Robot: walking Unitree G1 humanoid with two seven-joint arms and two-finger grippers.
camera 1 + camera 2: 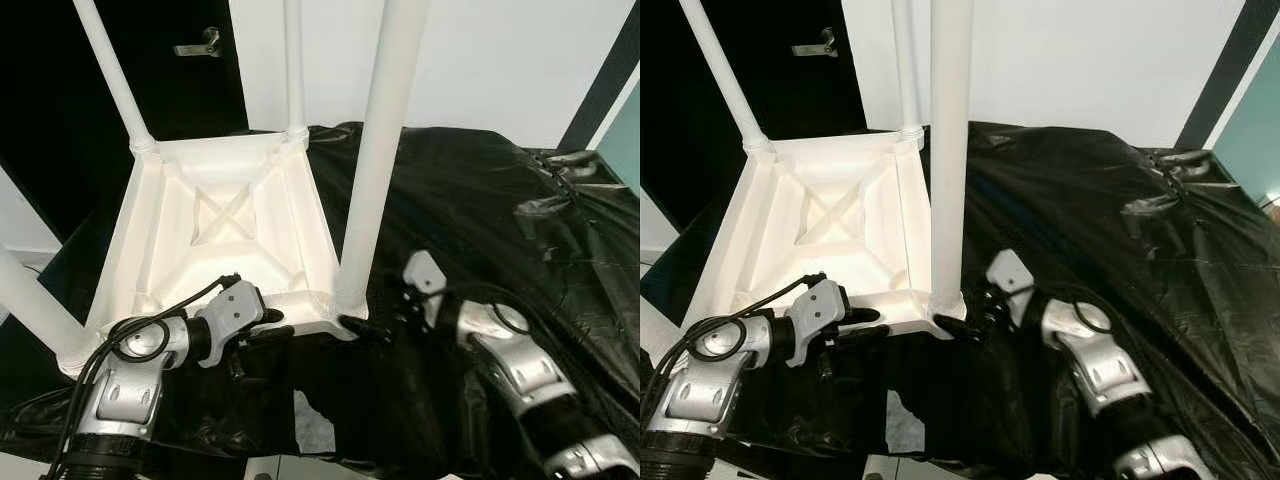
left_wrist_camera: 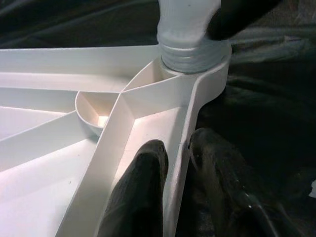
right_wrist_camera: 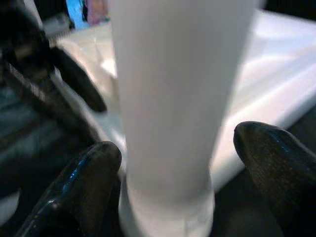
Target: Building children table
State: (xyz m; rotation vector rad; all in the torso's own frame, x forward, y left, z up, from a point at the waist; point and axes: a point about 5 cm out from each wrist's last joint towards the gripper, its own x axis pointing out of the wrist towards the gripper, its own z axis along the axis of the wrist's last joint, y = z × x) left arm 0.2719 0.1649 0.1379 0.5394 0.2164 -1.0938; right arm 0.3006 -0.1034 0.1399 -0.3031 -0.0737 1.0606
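A white children's table (image 1: 150, 230) lies upside down on a black sheet, its legs pointing up. My left gripper (image 1: 275, 330) is shut on the table's near rim (image 2: 182, 128), one finger (image 2: 140, 187) inside the wall and the other outside it. The near right leg (image 1: 375, 170) stands in its corner socket. My right gripper (image 1: 375, 325) is open around the base of that leg (image 3: 168, 98). One fingertip (image 3: 98, 163) lies against the leg, and the other stands a little off it.
Three more legs rise at the far left (image 1: 110, 70), the far corner (image 1: 293, 60) and the near left (image 1: 25, 300). The crinkled black sheet (image 1: 480, 200) spreads out to the right. A dark door with a handle (image 1: 197, 45) and a white wall stand behind.
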